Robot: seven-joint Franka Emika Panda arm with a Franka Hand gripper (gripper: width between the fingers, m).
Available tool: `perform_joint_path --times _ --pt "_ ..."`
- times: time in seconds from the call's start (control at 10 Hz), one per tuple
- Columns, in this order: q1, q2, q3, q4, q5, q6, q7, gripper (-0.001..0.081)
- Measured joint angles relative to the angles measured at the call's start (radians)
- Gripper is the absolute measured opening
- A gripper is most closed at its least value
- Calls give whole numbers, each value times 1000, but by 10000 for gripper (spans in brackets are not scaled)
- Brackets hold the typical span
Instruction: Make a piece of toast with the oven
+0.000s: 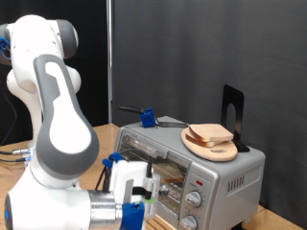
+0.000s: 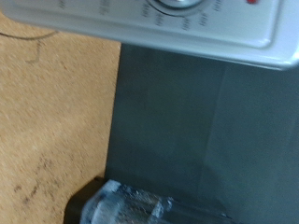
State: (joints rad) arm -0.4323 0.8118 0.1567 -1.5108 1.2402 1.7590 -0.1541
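The silver oven (image 1: pixel 192 168) stands at the exterior view's right, its glass door looking shut and its round knobs (image 1: pixel 195 199) on its right side. My gripper (image 1: pixel 142 195) hangs low in front of the door, just left of the knobs, with nothing seen between its fingers. In the wrist view the oven's knob panel (image 2: pixel 168 14) runs along one edge, and one finger (image 2: pixel 121 207) shows over a dark grey mat (image 2: pixel 206 131). A single piece of toast is out of view. Stacked bread slices (image 1: pixel 209 133) lie on a wooden plate (image 1: pixel 213 149) on the oven's top.
A black stand (image 1: pixel 231 108) rises behind the plate. A blue-handled tool (image 1: pixel 148 118) lies on the oven's top left. My white arm (image 1: pixel 58 125) fills the exterior view's left. Tan tabletop (image 2: pixel 51 121) borders the mat.
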Motion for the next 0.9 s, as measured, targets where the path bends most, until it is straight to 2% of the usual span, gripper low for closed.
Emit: perform_joint_path --times 0.3,0.9 --pt "9 85 -1 75 -59 -28 71 808" --pt "37 135 4 94 -59 -14 58 808"
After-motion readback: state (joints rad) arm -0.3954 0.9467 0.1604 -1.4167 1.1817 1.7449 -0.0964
